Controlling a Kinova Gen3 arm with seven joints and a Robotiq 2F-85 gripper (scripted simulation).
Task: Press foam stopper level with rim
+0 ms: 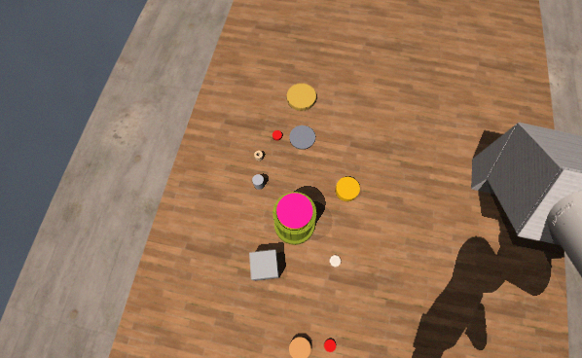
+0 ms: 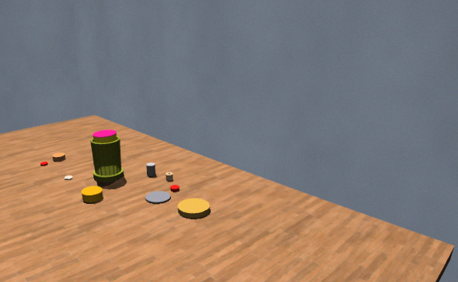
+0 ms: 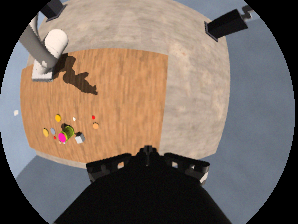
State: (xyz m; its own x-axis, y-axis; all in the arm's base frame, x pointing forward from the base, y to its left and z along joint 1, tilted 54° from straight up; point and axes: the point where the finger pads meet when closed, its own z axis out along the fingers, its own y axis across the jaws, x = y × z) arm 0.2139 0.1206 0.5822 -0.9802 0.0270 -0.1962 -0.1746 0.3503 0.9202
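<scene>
Upright, the green jar [image 2: 106,157] holds a pink stopper [image 2: 104,133].

A wooden table [image 1: 411,73] carries a scatter of small pieces. At the far end in the top view lies a flat mustard disc [image 1: 302,96], and just nearer a flat grey disc [image 1: 303,137] with a small red button [image 1: 277,135] beside it. Nearby stand a tiny cream spool [image 1: 259,155] and a short grey cylinder [image 1: 258,181]. A thick yellow puck [image 1: 347,188] sits apart on the other side. Further along are a grey cube [image 1: 264,265], a small white dot [image 1: 335,261], an orange disc [image 1: 300,347] and a second red button [image 1: 330,345]. A concrete floor [image 1: 94,170] surrounds the table.
</scene>
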